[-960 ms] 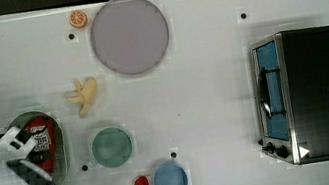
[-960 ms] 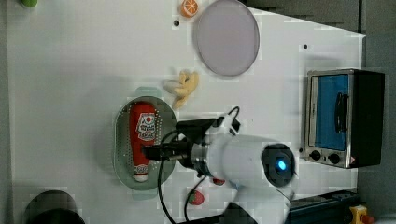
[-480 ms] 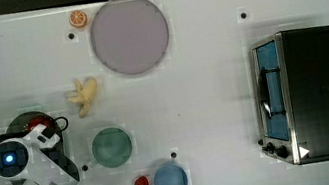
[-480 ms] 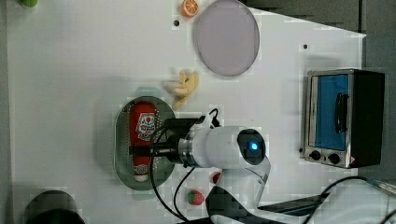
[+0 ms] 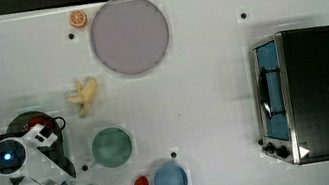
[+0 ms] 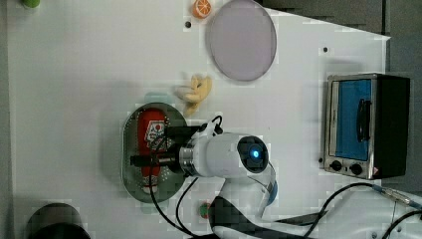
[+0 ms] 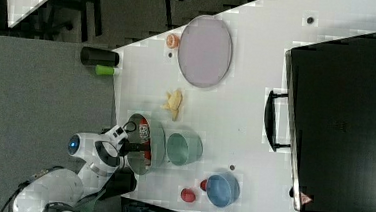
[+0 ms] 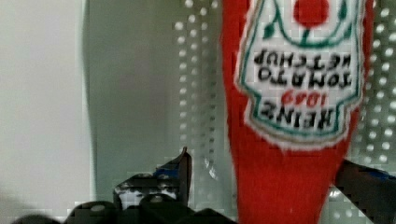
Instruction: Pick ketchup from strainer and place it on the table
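Gripper (image 8: 268, 186) spread wide astride ketchup (image 8: 299, 93) in strainer (image 6: 130, 164).
Gap beside one finger looked larger, probably; off-centre closure could roll the bottle against the strainer wall.

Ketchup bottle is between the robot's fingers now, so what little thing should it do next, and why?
Probably close the fingers. In the wrist view the gripper is open, with one finger on each side of the ketchup, and a gap shows on one side. The bottle still lies in the strainer, so it needs a grasp before lifting.
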